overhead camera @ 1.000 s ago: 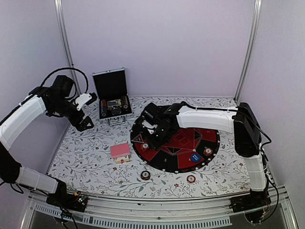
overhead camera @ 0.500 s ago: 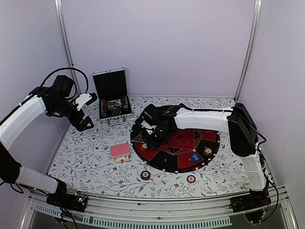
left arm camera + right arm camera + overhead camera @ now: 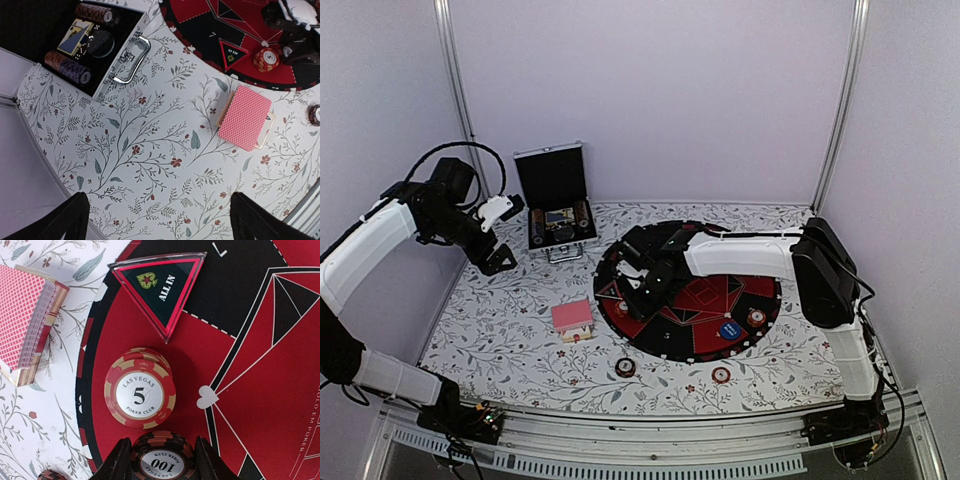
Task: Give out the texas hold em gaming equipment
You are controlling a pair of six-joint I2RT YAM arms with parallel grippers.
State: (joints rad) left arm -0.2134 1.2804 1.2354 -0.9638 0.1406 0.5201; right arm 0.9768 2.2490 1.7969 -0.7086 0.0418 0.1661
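Midway between the side edges of the counter [image 3: 520,340], right gripper [image 3: 162,460] pinches a 100 chip [image 3: 161,465] (probably joining the 5 chip [image 3: 140,396]); left gripper [image 3: 160,220] hangs spread.

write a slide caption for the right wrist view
Right fingers grip a 100 chip beside a red 5 chip

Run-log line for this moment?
right gripper: shut on black 100 chip | over mat, beside red 5 chip | left gripper: open, over table
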